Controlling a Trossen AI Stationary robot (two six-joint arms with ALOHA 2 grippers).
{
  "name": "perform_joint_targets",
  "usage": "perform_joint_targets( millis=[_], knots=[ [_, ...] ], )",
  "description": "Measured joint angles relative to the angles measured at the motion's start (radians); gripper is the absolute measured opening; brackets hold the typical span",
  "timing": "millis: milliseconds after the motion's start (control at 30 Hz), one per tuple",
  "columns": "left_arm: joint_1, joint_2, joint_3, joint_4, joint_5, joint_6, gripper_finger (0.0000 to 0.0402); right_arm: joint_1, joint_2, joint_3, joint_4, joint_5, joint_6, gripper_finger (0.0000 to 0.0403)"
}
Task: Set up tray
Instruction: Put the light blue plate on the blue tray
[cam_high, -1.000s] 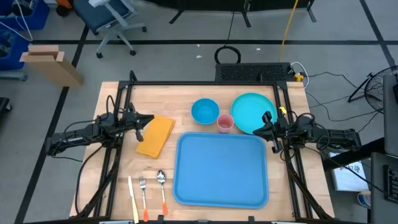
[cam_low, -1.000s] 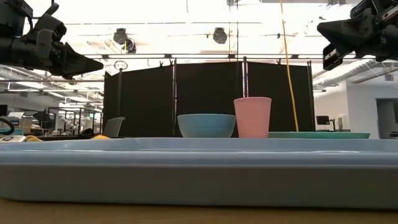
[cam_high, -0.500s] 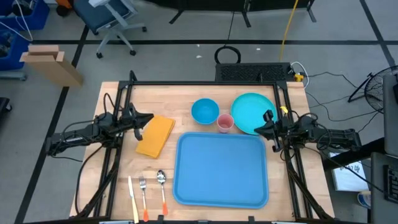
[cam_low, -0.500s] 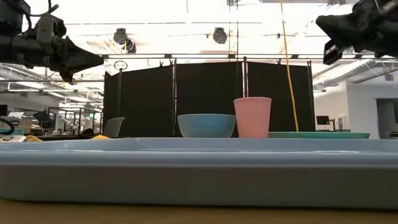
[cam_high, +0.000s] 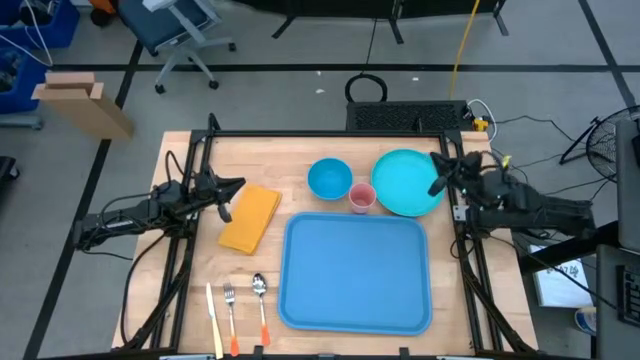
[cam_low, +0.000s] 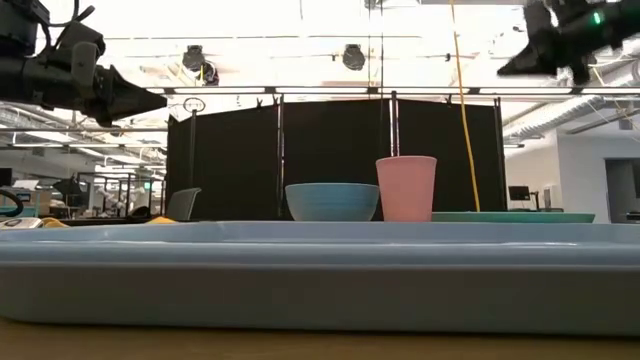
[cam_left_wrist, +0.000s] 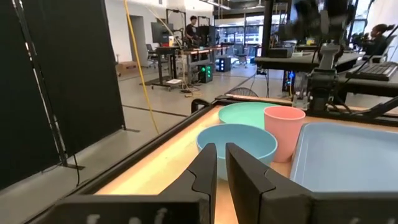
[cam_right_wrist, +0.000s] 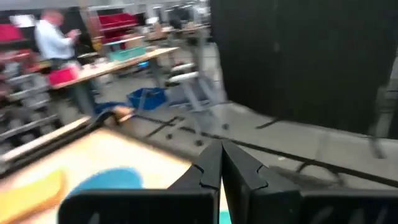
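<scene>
The light-blue tray (cam_high: 355, 270) lies flat on the table's near middle and fills the low view's foreground (cam_low: 320, 275). Beyond its far edge stand a blue bowl (cam_high: 329, 178), a pink cup (cam_high: 361, 197) and a round turquoise plate (cam_high: 405, 182). My left gripper (cam_high: 234, 190) hovers shut above the far corner of a yellow napkin (cam_high: 249, 218), high over the table (cam_low: 155, 100). My right gripper (cam_high: 435, 186) is shut and hangs in the air over the plate's right rim (cam_low: 508, 68). The left wrist view shows the bowl (cam_left_wrist: 236, 140), cup (cam_left_wrist: 284, 130) and tray (cam_left_wrist: 348, 155) ahead.
A knife (cam_high: 213, 318), a fork (cam_high: 230, 308) and a spoon (cam_high: 260, 298) lie side by side near the table's near edge, left of the tray. Black frame rails (cam_high: 200, 160) run along both table sides. Bare wood shows between napkin and tray.
My right gripper has swung toward the table's far edge and risen, turning as it went, from beside the tray's far right corner to above the plate's right rim. It stayed shut. The tray and dishes have not moved.
</scene>
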Motion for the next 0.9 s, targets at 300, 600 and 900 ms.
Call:
perform_joint_targets(
  millis=[300,600,900],
  knots=[
    [0.0,0.0,0.0,-0.003,-0.01,0.007,0.0037,-0.259,0.478,0.459,-0.467,-0.003,0.0,0.0006],
    [0.0,0.0,0.0,-0.016,-0.009,-0.002,0.0037,-0.754,0.886,0.624,-0.622,-0.435,-0.225,0.0001],
    [0.0,0.0,0.0,-0.023,-0.009,-0.057,0.0037,-1.001,1.105,0.623,-0.589,-0.776,-0.505,0.0]
  ],
)
